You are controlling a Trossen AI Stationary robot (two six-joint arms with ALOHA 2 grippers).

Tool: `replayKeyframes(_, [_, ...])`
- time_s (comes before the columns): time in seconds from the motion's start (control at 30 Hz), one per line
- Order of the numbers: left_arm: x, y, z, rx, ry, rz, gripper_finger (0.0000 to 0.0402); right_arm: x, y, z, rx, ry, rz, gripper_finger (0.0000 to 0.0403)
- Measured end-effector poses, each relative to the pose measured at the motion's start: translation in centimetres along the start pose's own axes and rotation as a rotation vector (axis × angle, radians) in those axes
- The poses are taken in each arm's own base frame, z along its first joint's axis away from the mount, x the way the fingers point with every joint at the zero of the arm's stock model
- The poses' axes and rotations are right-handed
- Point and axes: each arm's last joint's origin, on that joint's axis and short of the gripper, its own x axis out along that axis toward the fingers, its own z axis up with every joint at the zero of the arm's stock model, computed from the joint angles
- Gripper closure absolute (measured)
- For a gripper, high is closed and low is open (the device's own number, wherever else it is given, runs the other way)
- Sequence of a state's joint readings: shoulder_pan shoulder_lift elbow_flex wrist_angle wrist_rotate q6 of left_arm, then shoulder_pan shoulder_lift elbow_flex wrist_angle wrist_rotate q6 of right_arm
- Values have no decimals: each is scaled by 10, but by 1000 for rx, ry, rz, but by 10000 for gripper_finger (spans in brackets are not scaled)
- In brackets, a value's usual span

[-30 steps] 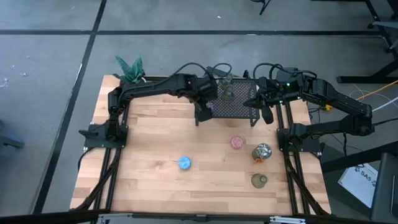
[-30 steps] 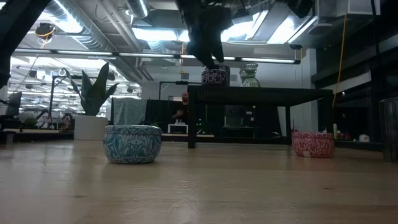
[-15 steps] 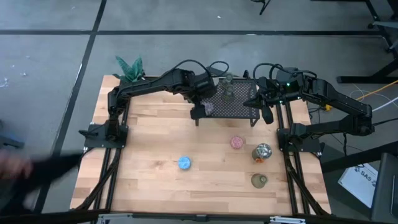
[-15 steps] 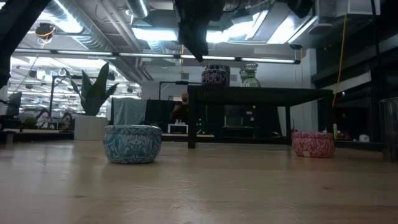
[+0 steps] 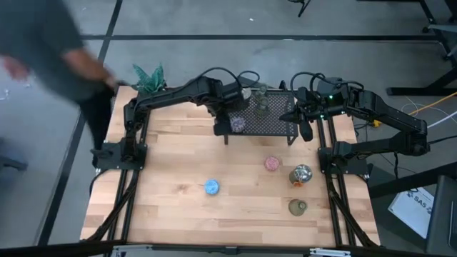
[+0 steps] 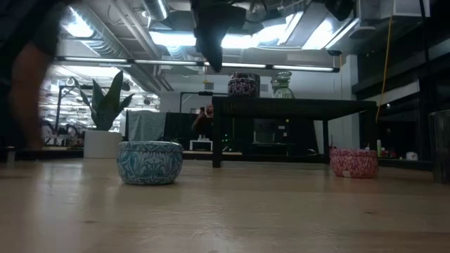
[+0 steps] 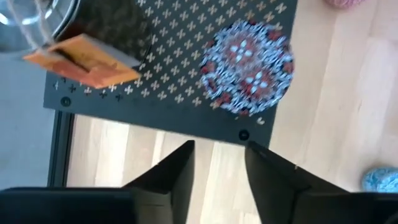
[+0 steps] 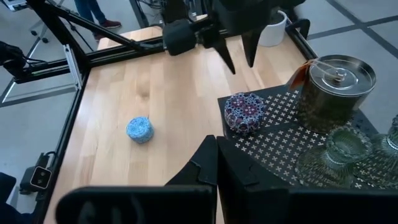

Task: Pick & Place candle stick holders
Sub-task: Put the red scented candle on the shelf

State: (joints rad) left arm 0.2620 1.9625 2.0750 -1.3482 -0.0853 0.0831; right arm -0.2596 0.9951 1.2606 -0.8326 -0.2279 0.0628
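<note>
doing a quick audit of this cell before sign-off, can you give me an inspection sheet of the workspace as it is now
surface: wooden table, bare between the items.
job's things: purple-speckled holder, two glass holders and a silvery tin on the black mesh rack; blue holder, pink holder, silvery holder and olive holder on the table.
clutter: potted plant at the far left corner.
grippers: left gripper empty, raised just off the rack's left edge, fingers narrowly apart; right gripper shut, empty, at the rack's right end.
cables: black loops on both arms; orange lead off the right side.
surroundings: person blurred, beside the far left corner.
</note>
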Motion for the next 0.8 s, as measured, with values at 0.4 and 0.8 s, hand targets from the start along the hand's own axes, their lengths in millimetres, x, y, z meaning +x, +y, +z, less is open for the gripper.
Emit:
replayKeyframes(0.4, [1, 18, -8, -6, 69, 9, 376, 0, 0, 0, 0, 0, 0, 402])
replayKeyframes(0.8, [8, 14, -11, 50, 89, -114, 400, 0, 0, 0, 0, 0, 0, 402])
